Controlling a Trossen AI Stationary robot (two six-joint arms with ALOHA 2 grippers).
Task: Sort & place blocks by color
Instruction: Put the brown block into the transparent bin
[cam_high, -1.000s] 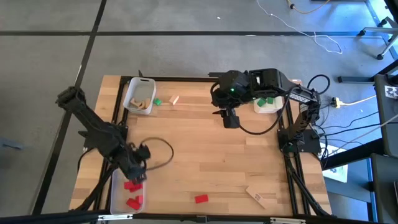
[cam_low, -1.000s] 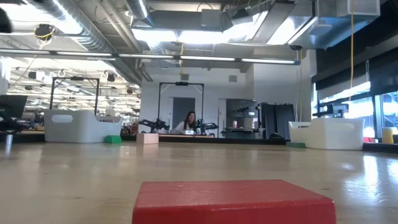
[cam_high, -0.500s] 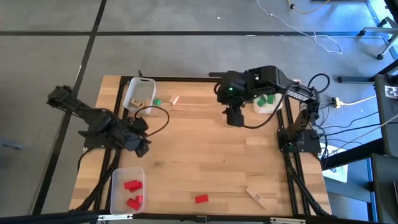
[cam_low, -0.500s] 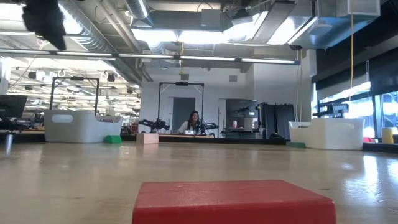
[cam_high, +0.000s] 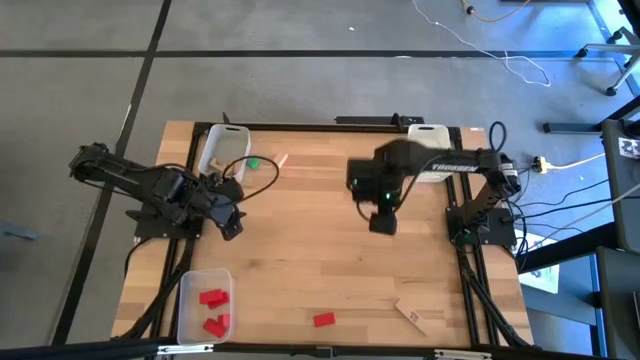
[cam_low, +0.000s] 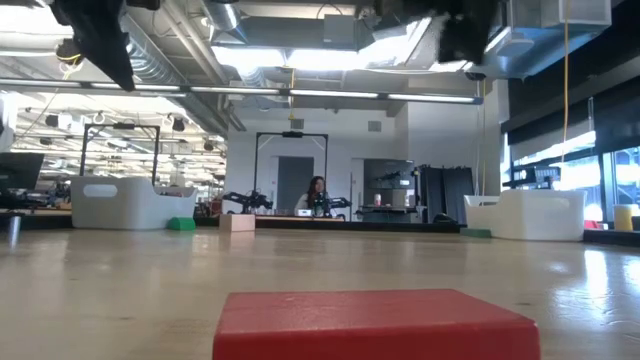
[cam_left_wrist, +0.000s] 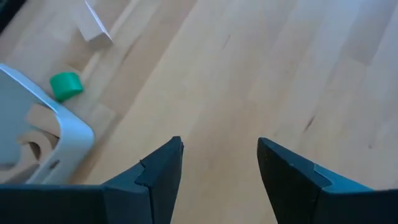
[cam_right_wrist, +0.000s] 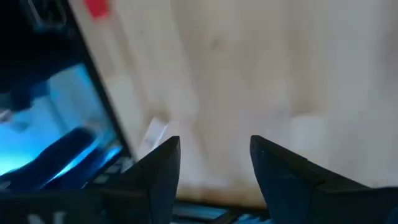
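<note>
High view: at the counter's (cam_high: 330, 260) 7 o'clock corner a bin (cam_high: 190, 285) holds three red blocks (cam_high: 212, 297). At 10 o'clock the left end effector (cam_high: 230, 226) hangs over bare wood, fingers spread and empty. Beyond it, at 11 o'clock, a white bin (cam_high: 212, 150) holds wood blocks, with a green block (cam_high: 253, 164) and a pale block (cam_high: 281, 160) loose just beside it. A red block (cam_high: 323, 320) lies alone at 6 o'clock and a pale piece (cam_high: 411, 316) at 5 o'clock. The right end effector (cam_high: 381, 222) hovers right of centre, also released and empty. A third bin (cam_high: 430, 168) at 1 o'clock is mostly hidden by that arm.

Judgement: both arms are between picks. The left arm's nearest job looks like the green block by the white bin: swing toward 11 o'clock, drop over it, clench. The right arm seems bound for the 5 or 6 o'clock strays, needing a long reach toward the near edge.
</note>
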